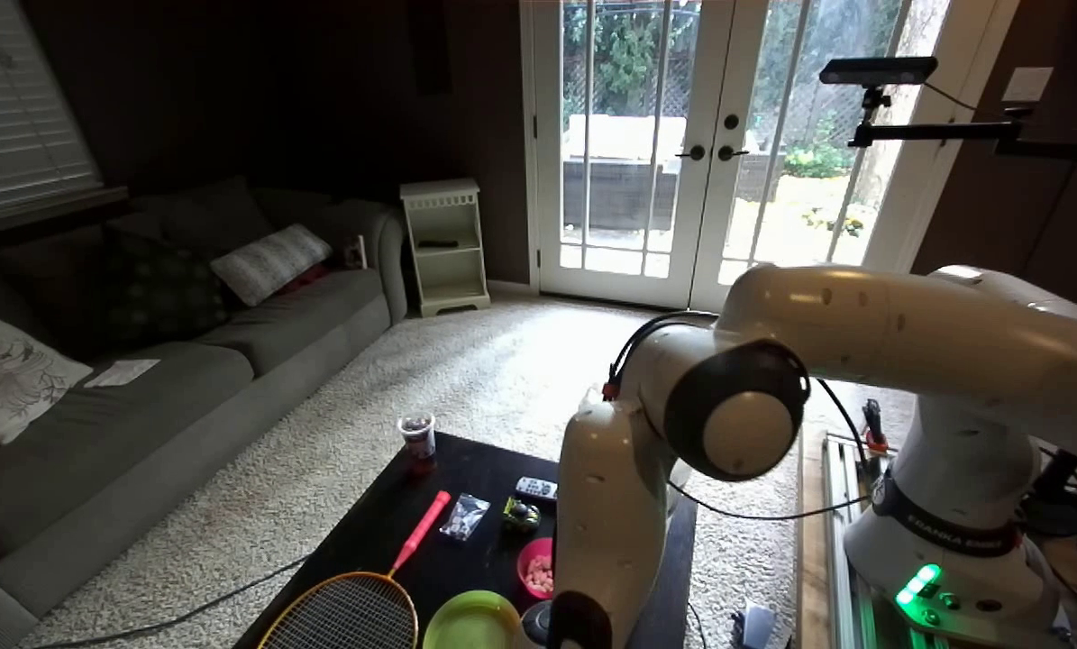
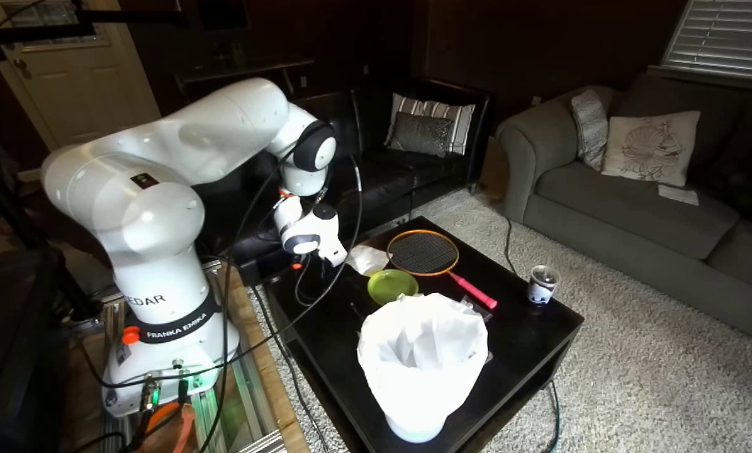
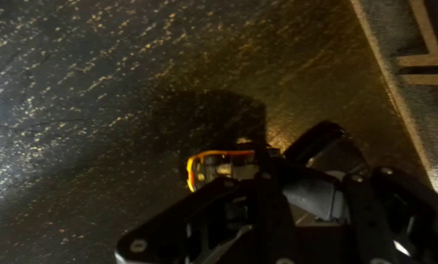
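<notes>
Though my gripper (image 3: pixel 290 157) is closed near an orange-edged object (image 3: pixel 222 169), I can't see whether it holds anything.

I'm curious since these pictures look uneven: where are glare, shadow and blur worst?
In an exterior view, daylight glares through the glass doors; in an exterior view, the white bag outshines the black table; the wrist view is dim, blurred, shadowed beside the orange-edged object.
</notes>
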